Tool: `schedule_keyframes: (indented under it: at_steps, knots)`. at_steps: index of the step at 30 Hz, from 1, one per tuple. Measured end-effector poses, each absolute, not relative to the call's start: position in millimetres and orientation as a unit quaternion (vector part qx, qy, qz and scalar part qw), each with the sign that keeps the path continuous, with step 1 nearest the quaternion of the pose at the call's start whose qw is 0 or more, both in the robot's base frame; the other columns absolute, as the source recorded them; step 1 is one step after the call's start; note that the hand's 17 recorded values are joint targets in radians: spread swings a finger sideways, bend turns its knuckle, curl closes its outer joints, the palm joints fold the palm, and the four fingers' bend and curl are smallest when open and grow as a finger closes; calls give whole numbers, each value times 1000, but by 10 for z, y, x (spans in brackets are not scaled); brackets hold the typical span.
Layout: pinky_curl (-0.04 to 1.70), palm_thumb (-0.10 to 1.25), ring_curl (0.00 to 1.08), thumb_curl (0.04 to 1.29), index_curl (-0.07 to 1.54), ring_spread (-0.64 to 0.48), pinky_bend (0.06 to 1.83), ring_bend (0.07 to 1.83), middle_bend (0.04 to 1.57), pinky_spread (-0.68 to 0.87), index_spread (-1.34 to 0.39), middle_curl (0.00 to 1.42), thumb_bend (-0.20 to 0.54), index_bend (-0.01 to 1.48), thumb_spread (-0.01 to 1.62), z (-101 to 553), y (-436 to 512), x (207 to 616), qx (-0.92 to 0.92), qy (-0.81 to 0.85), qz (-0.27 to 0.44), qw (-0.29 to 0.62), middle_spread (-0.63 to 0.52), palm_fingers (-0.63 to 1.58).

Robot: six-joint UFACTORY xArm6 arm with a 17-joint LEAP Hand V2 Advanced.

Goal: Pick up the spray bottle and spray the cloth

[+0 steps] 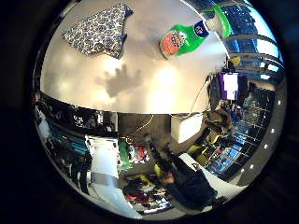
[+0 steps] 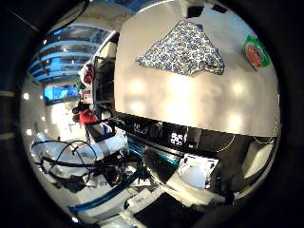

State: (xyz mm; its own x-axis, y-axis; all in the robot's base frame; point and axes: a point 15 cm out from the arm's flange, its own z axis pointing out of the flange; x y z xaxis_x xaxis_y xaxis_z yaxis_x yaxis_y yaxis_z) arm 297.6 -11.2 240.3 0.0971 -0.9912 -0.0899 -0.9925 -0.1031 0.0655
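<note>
Hand: none of its fingers show at the edges of either palm view, so I cannot tell whether they are apart or together. Only cue is a spread-fingered shadow on the bench top, between cloth and bottle.

Pale grey flat-topped bench fills the upper part of both views and sits well away from the palm, nothing close to it.

Green plastic spray bottle with a red-orange label and white trigger head stands upright on the bench, near one edge. Nothing touches it. In the thumb-side view only its labelled end shows at the rim.

Blue-and-white patterned cloth, loosely folded into a rough triangle, lies flat on the same bench, well apart from the bottle, with bare bench between them. One corner is doubled over.

Nothing lies on the bench between the two, nothing blocks either.

Around:
- black front panel along the bench's near edge
- white arm segment below the bench edge
- white box on the floor just beside the bench
- lit purple screen past the bottle end of the bench
- floor clutter of mixed colours, too small to tell what it is
</note>
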Motion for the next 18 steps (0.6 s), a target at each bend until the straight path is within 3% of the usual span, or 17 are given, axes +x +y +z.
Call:
schedule_keyframes:
  at_steps: [18]
  knots:
    - [320, 415, 226, 273, 316, 175, 390, 197, 191, 448, -292, 305, -27, 163, 997, 2386, -846, 3071, -682, 727, 44, 62, 75, 114]
